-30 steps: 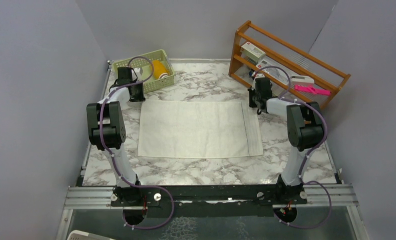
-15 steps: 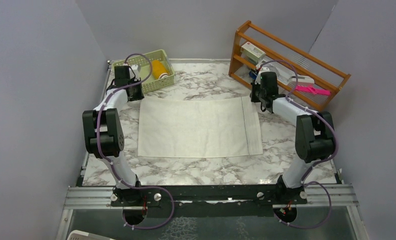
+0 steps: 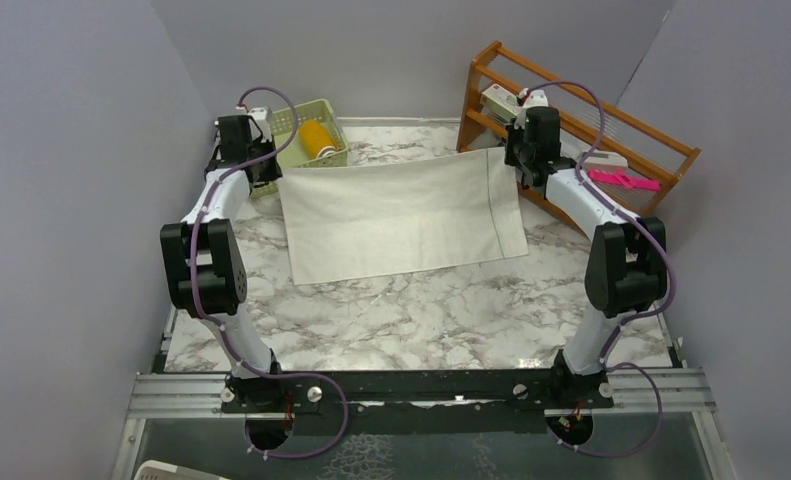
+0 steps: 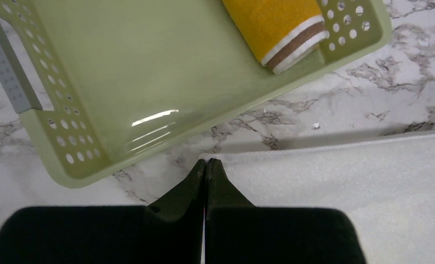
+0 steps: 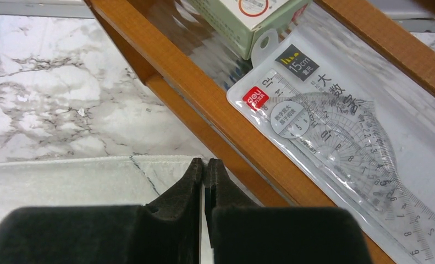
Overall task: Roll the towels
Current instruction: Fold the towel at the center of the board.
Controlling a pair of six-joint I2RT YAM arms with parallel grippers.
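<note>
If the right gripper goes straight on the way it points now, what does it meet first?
Most likely the wooden rack, its lower rail just ahead of the right gripper; depth unclear.

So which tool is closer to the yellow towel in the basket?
Left. The left tool pinches the white towel's corner beside the yellow towel's basket; the right tool holds the other corner, by the wooden rack.

the large towel [image 3: 401, 215] stretches between my left gripper [image 4: 205, 165] and right gripper [image 5: 204, 164] over the table's [image 3: 421, 310] far half; behind its left corner, a basket [image 4: 149, 82] with a rolled towel [image 4: 275, 25] inside; behind its right corner, a rack [image 5: 204, 93] holding a ruler set [image 5: 325, 126].
</note>
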